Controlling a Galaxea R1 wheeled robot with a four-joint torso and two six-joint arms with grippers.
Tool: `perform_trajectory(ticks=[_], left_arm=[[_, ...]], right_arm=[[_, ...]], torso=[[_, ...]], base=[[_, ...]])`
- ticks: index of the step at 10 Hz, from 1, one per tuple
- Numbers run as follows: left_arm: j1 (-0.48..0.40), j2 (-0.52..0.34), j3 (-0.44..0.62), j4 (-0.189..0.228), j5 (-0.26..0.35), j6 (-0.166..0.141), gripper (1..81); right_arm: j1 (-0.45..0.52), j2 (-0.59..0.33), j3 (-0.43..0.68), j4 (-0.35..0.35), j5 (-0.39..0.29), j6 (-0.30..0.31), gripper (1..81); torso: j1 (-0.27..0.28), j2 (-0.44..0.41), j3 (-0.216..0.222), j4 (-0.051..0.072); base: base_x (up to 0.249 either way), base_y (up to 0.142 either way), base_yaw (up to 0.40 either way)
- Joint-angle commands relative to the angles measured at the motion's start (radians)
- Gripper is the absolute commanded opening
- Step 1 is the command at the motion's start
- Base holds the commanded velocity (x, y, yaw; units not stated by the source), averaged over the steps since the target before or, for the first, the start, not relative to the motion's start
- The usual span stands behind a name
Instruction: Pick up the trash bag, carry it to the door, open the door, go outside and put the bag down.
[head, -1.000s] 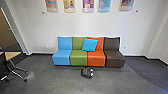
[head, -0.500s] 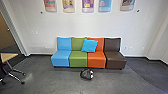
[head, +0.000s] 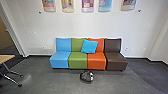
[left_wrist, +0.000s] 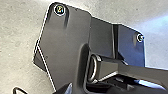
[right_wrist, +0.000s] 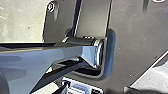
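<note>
The trash bag (head: 86, 76), small and dark with white patches on its right side, lies on the grey floor in the head view. It is just in front of the seat row, below where the green and orange seats meet. What is inside it cannot be made out. In the left wrist and right wrist views the robot's own dark base plate and jointed bar stand over the floor, and the state of each gripper cannot be told there.
Blue, green, orange and brown seats (head: 116, 61) stand along the white wall, a blue cushion (head: 89, 46) on them. At the left are a wheeled piece of furniture with a light top (head: 6, 58) and a doorway (head: 7, 41). Posters hang above.
The head camera has come slightly closer to the seats and the bag, and the light-topped furniture has slid towards the left edge of the view. The bag rests on the floor as before.
</note>
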Motion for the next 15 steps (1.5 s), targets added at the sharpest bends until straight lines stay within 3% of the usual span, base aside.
perform_trajectory(ticks=[1, 5, 15], left_arm=[[-0.031, -0.003, 0.003, 0.003, 0.056, 0.004, 81.1], [-0.028, 0.011, 0.007, 0.0, 0.112, 0.004, 81.1], [-0.032, 0.002, 0.001, -0.004, 0.114, 0.003, 81.1]], right_arm=[[0.031, -0.004, 0.009, 0.008, -0.061, -0.001, 81.1], [0.028, -0.004, -0.001, 0.012, -0.074, -0.001, 81.1], [0.034, -0.006, -0.018, 0.005, -0.071, -0.003, 81.1]], torso=[[0.0, 0.0, 0.0, 0.0], [0.0, 0.0, 0.0, 0.0], [0.0, 0.0, 0.0, 0.0]], base=[[0.147, 0.0, 0.0], [0.144, 0.0, 0.0], [0.136, 0.0, 0.0]])
